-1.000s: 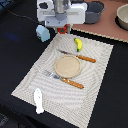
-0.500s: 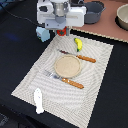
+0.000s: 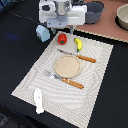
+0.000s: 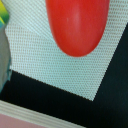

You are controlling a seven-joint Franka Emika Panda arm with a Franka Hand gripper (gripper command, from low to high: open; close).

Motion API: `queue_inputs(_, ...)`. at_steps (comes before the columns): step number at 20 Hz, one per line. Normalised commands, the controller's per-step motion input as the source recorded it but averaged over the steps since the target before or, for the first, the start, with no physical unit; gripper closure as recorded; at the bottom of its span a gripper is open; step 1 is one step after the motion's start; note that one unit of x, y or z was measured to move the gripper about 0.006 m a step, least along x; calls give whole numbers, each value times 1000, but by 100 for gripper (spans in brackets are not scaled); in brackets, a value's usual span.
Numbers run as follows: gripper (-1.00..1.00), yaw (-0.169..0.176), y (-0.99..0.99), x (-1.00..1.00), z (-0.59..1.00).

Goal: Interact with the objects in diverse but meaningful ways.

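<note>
While the gripper point(image 3: 62, 26) hangs just over the red tomato point(image 3: 62, 38), its jaws are wide open, and nothing looks gripped; the tomato rests on the woven placemat point(image 3: 35, 80) beside the yellow banana point(image 3: 78, 44), so picking seems unstarted

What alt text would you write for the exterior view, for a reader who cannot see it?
A white robot arm hangs over a red tomato at the far edge of a pale woven placemat, with a yellow banana beside it. Mid-mat lie a round tan plate, a knife and a fork.
</note>
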Motion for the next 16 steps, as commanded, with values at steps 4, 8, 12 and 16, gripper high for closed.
queue_inputs(4, -100, -21, 72, 0, 758)
queue_inputs(8, -100, -20, 5, -12, 826)
queue_inputs(12, -100, 0, -4, -139, 514)
queue_inputs(16, -100, 0, -36, -297, 338)
